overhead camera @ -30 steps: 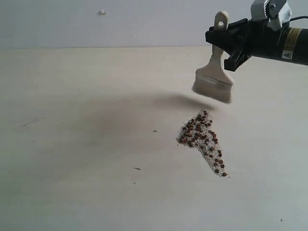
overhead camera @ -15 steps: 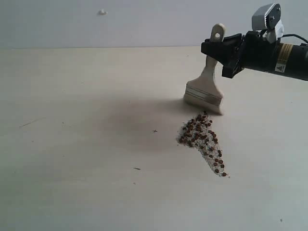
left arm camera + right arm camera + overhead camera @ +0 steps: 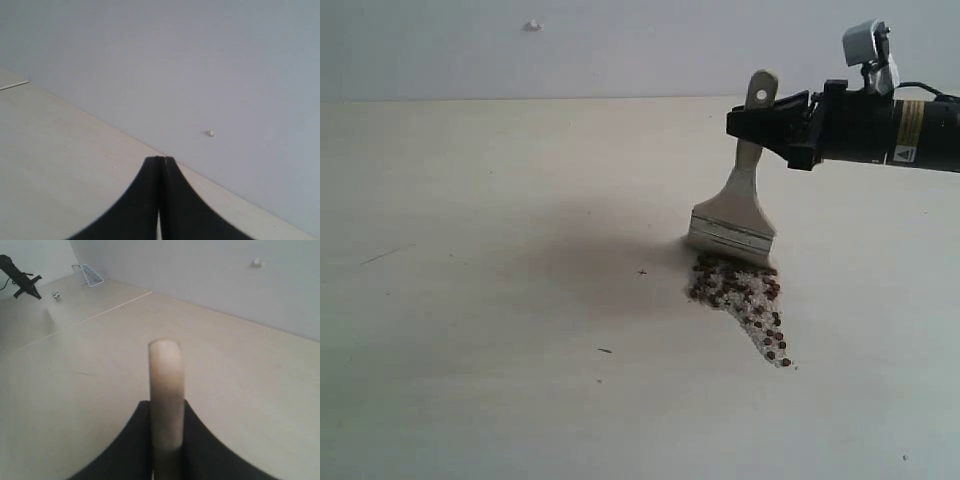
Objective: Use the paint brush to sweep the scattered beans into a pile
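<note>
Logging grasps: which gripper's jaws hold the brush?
The right gripper clamps the cream-handled, silver-ferruled flat paint brush; the left gripper is shut and empty.

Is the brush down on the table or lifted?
Down. The paint brush stands nearly upright, its bristles meeting the table at the far edge of the beans; the right pincer grips its handle.

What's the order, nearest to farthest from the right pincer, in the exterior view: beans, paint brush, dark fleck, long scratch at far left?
Measured from the right pincer:
1. paint brush: held in the pincer itself, hanging down from it.
2. beans: directly under the brush, right of centre.
3. dark fleck: lower left of the beans.
4. long scratch: far left side.
</note>
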You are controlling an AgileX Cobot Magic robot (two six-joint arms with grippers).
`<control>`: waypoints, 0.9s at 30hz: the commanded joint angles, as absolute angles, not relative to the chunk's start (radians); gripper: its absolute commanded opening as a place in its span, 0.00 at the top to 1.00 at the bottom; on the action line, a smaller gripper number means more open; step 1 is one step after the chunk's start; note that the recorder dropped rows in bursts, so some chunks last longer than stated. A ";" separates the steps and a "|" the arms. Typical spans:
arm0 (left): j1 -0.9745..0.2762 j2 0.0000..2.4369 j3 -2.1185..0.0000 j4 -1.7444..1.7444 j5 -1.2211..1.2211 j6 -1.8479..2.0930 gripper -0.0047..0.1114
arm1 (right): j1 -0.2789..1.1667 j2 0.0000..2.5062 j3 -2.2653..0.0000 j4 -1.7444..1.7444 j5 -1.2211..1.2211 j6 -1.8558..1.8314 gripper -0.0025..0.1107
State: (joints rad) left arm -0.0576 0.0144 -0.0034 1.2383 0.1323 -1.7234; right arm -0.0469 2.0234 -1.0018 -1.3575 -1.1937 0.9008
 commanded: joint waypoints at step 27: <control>-0.056 0.007 0.000 1.246 0.134 -1.723 0.96 | -0.098 1.725 -0.980 -1.496 -1.221 0.917 0.98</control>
State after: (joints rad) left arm -0.0576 0.0144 -0.0034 1.2383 0.1323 -1.7234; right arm -0.0686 1.7572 -0.9977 -1.4804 -1.1921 0.8772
